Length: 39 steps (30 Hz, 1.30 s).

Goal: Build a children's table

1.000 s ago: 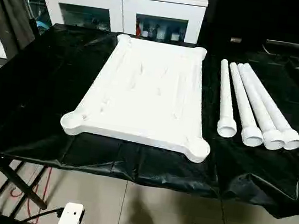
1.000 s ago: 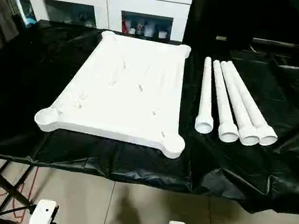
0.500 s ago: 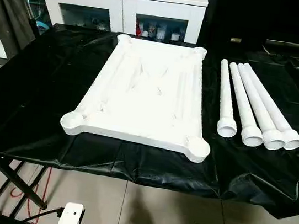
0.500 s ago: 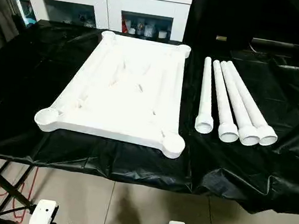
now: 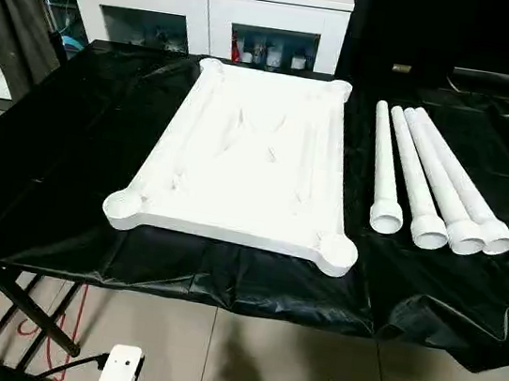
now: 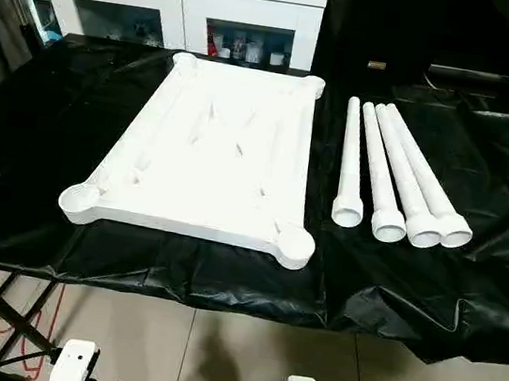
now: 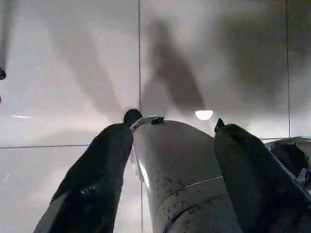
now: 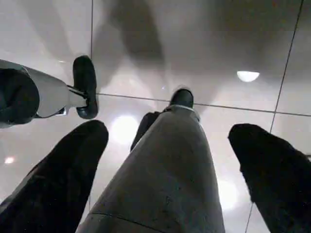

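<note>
**Table parts laid out, both grippers hanging empty**

The tabletop (image 5: 248,166) lies underside up on a table draped in black sheet (image 5: 70,155), its four corner sockets facing upward. Just to its right, four legs (image 5: 431,182) lie side by side, touching or nearly so, wide ends toward the near edge. Behind the sheet stands a white cabinet (image 5: 210,0) with glass doors. Down below, over the tiled floor (image 7: 73,58), the left gripper (image 7: 170,141) has its fingers spread with nothing between them, and the right gripper (image 8: 167,145) is spread wider still, also empty.
</note>
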{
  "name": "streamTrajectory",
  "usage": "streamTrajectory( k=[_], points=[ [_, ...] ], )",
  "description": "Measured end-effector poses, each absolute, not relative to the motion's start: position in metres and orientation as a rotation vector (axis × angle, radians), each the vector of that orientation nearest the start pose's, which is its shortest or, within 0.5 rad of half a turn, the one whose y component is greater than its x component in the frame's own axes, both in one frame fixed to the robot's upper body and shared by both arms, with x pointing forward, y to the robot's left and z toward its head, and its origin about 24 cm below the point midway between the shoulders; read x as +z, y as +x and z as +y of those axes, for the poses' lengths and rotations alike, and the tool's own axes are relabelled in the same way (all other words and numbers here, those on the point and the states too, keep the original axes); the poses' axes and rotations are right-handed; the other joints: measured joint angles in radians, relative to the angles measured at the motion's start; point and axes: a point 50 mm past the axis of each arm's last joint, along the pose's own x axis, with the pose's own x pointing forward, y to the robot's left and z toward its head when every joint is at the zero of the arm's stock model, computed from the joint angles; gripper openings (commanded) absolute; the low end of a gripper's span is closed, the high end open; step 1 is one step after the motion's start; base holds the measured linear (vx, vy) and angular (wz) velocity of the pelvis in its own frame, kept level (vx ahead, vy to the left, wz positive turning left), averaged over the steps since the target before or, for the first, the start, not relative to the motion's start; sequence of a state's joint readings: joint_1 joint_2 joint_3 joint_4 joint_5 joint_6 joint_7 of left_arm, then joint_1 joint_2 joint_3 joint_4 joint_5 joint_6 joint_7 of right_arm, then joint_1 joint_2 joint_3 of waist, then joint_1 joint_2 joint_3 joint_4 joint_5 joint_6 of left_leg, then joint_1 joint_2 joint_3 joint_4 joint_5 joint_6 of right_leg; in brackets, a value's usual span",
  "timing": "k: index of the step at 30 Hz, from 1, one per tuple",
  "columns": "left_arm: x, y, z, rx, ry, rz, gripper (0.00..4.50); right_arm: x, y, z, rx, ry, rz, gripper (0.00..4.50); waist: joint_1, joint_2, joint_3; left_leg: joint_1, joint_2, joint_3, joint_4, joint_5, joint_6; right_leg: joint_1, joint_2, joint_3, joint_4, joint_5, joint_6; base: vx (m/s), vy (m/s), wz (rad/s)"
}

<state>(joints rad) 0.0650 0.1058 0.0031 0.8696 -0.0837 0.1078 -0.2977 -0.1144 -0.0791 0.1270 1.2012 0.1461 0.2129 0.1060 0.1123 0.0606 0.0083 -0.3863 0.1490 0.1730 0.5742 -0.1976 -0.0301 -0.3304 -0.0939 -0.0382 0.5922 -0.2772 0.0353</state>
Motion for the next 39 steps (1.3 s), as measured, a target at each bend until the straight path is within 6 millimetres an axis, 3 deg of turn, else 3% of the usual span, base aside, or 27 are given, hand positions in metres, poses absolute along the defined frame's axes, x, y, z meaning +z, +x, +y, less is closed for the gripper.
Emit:
streamTrajectory(
  k=[4,5,6,7,8,9,12,13,15,21,24,30,33,39],
  points=[
    [-0.145,0.130,0.176,-0.167,-0.145,1.027,3.13,-0.164,0.122,-0.161,0.089,0.033,1.307,4.50,0.000,0.000,0.000,0.000,0.000,0.000,0.000,0.000,0.000,0.000,0.000,0.000,0.000,0.000,0.000,0.000,0.000,0.00],
    [-0.148,0.137,0.175,-0.147,-0.117,1.089,3.13,-0.164,0.125,-0.163,0.077,0.037,1.304,4.50,0.010,0.001,0.004,0.003,0.000,-0.001,0.000,0.000,0.000,0.002,0.000,-0.001,-0.001,0.000,-0.001,0.000,0.000,0.00],
    [-0.149,0.157,0.174,-0.118,-0.043,1.226,3.13,-0.162,0.134,-0.165,0.077,0.003,1.325,4.50,0.016,-0.001,0.009,-0.001,0.002,0.003,0.002,0.001,-0.001,-0.003,0.000,-0.002,0.007,0.000,0.002,-0.078,-0.027,0.20],
    [-0.142,0.177,0.174,-0.099,0.041,1.240,3.13,-0.158,0.147,-0.162,0.093,-0.024,1.291,4.50,0.002,-0.009,0.015,-0.001,0.011,0.022,-0.005,0.001,-0.001,-0.010,-0.002,0.003,0.008,0.003,0.000,-0.078,-0.027,0.20],
    [-0.138,0.184,0.171,-0.100,0.080,1.217,3.13,-0.156,0.153,-0.161,0.105,-0.052,1.267,4.50,-0.005,-0.007,0.013,0.000,0.013,0.026,-0.006,0.003,-0.004,-0.010,-0.002,0.004,0.005,0.007,-0.001,-0.050,-0.018,0.01],
    [-0.137,0.184,0.168,-0.106,0.099,1.212,3.13,-0.155,0.154,-0.164,0.101,-0.070,1.255,4.50,-0.015,-0.004,0.009,0.001,0.014,0.026,-0.004,0.009,-0.007,-0.002,-0.002,0.001,0.003,0.008,0.000,0.028,0.031,-0.22],
    [-0.146,0.166,0.160,-0.125,0.097,1.275,3.13,-0.157,0.147,-0.174,0.073,-0.097,1.278,4.50,-0.058,-0.003,0.006,-0.002,0.015,0.026,0.000,0.009,-0.003,-0.006,-0.002,0.002,0.002,0.007,0.002,0.029,0.020,-0.10],
    [-0.149,0.158,0.162,-0.119,0.095,1.305,3.13,-0.159,0.141,-0.175,0.068,-0.097,1.298,4.50,-0.061,-0.014,0.011,-0.009,0.019,0.024,0.000,0.010,-0.004,-0.011,0.001,-0.002,0.003,0.007,0.002,0.000,0.000,0.00],
    [-0.149,0.160,0.163,-0.116,0.099,1.301,3.13,-0.160,0.139,-0.176,0.063,-0.097,1.305,4.50,-0.060,-0.016,0.011,-0.019,0.025,0.023,0.006,0.013,0.001,-0.019,0.003,-0.007,0.006,0.008,0.002,0.000,0.000,0.00],
    [-0.149,0.162,0.163,-0.103,0.089,1.320,3.13,-0.158,0.147,-0.169,0.075,-0.076,1.272,4.50,-0.057,-0.010,0.012,-0.016,0.025,0.025,0.011,0.010,-0.003,-0.017,0.001,-0.006,0.011,0.007,-0.001,0.000,0.000,0.00],
    [-0.151,0.158,0.164,-0.071,0.021,1.265,3.13,-0.158,0.148,-0.171,0.055,-0.049,1.250,4.50,-0.057,-0.002,0.015,-0.016,0.024,0.026,0.012,0.010,-0.003,-0.016,0.000,-0.005,0.010,0.009,-0.003,0.000,0.000,0.00],
    [-0.152,0.153,0.160,-0.067,-0.029,1.121,3.13,-0.158,0.143,-0.178,0.054,-0.021,1.151,4.50,-0.052,-0.001,0.016,-0.016,0.024,0.026,0.012,0.010,-0.003,-0.017,0.000,-0.006,0.010,0.010,-0.003,0.000,0.000,0.00],
    [-0.151,0.135,0.170,-0.072,-0.067,1.033,3.13,-0.153,0.148,-0.179,0.101,0.015,1.057,4.50,-0.063,-0.003,0.016,-0.016,0.025,0.026,0.012,0.009,-0.003,-0.018,0.001,-0.006,0.009,0.010,-0.003,0.000,0.000,0.00],
    [-0.133,0.110,0.186,-0.115,-0.046,0.895,3.13,-0.111,0.165,-0.193,0.154,0.061,0.731,4.50,-0.049,-0.004,0.018,-0.015,0.025,0.026,0.011,0.009,-0.002,-0.017,0.001,-0.006,0.006,0.010,-0.001,0.000,0.000,0.00]
  ],
)
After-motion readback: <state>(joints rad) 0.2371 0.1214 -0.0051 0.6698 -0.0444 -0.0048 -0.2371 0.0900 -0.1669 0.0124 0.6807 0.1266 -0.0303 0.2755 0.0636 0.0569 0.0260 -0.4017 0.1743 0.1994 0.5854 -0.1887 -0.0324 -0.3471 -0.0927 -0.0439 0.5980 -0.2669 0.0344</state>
